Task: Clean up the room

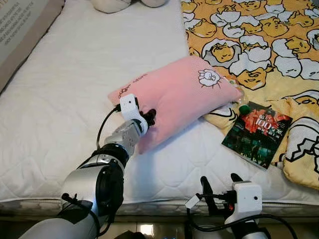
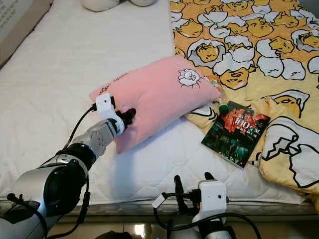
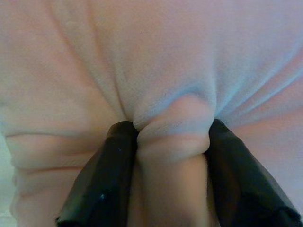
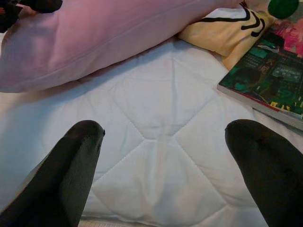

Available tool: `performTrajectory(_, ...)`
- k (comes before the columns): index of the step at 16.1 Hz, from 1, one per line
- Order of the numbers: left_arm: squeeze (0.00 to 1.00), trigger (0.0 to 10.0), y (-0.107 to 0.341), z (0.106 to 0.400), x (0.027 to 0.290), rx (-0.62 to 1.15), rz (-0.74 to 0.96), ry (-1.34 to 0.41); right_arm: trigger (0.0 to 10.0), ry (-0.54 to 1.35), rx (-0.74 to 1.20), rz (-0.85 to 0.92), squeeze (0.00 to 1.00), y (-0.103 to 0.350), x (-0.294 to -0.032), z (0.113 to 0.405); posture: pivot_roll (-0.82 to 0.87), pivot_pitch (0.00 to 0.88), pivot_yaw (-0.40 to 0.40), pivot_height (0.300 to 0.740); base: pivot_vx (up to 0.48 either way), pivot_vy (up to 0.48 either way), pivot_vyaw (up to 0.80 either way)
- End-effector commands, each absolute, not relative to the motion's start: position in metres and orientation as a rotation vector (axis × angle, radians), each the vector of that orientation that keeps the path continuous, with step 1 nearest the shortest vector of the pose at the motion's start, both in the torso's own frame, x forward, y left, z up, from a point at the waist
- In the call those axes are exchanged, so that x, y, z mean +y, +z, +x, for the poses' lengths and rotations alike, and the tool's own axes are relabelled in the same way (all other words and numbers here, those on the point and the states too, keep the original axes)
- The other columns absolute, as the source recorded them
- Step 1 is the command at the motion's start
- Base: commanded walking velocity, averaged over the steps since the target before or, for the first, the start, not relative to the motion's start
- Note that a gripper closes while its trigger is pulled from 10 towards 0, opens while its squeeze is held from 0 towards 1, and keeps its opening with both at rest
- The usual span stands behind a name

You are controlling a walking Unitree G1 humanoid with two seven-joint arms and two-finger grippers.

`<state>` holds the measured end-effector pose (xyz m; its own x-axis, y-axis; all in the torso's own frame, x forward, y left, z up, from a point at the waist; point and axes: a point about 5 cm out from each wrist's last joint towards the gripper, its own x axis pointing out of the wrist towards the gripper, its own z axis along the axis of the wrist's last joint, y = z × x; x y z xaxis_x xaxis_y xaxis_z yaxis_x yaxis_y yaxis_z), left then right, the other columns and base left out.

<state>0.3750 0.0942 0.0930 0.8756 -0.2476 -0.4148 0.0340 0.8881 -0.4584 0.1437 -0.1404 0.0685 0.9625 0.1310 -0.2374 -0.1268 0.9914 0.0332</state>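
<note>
A pink pillow [image 1: 177,94] with a small sheep print lies in the middle of the white quilted mattress [image 1: 65,94]. My left gripper [image 1: 148,117] is at the pillow's near left edge, shut on a fold of its pink fabric [image 3: 173,127]; the black fingers [image 3: 102,184] pinch the fold from both sides. My right gripper [image 1: 219,185] hovers open at the mattress's front edge, its fingers [image 4: 71,161] spread over bare quilt, apart from the pillow [image 4: 94,38].
A dark green and red book [image 1: 256,133] lies right of the pillow, partly on a yellow cartoon-print blanket [image 1: 259,40] covering the bed's right side. A small green object [image 1: 243,108] sits by the book. A printed cushion lies at far left.
</note>
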Motion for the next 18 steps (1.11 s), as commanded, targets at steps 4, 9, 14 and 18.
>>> performTrajectory(4, 0.00, 0.0, 0.073, 0.362, 0.087, 0.585, -0.483, -0.185, 10.0, 0.137, 0.249, 0.000, 0.00, 0.068, -0.142, 0.147, -0.36, 0.119, 0.083, 0.731, 0.000, 0.000, 0.00)
performTrajectory(9, 0.00, 0.0, 0.078, 0.366, 0.093, 0.554, -0.470, -0.192, 10.0, 0.149, 0.249, -0.001, 0.00, 0.066, -0.142, 0.149, -0.34, 0.096, 0.072, 0.731, 0.000, 0.000, 0.00)
performTrajectory(14, 0.00, 0.0, 0.106, 0.383, 0.107, 0.435, -0.535, -0.180, 10.0, 0.172, 0.235, -0.007, 0.00, 0.066, -0.141, 0.160, -0.31, 0.080, 0.061, 0.731, 0.000, 0.000, 0.00)
performTrajectory(18, 0.00, 0.0, 0.156, 0.404, 0.147, 0.240, -0.500, -0.200, 10.0, 0.175, 0.221, -0.006, 0.00, 0.065, -0.141, 0.167, -0.28, 0.066, 0.064, 0.731, 0.000, 0.000, 0.00)
